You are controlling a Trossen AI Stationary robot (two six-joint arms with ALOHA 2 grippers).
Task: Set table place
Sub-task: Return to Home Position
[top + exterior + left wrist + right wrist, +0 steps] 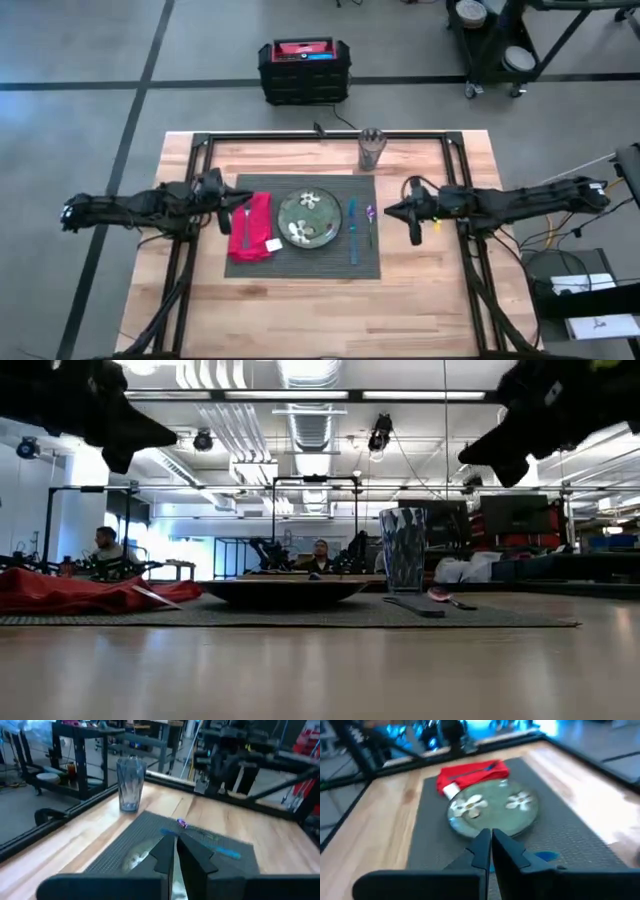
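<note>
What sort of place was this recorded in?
Probably a robotics lab or workshop: bare ceiling ducts, a concrete floor with taped lines, and people seated beyond the table.

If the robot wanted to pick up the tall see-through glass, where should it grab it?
Probably around its middle wall, from the side. The tall clear glass stands upright on the light wooden table just past the grey ribbed placemat, and the right pincer is nearer.

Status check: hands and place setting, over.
Left hand shut, empty, by napkin. Right hand shut, empty, by utensils. Plate on placemat; glass beyond it. Nothing blocking.
</note>
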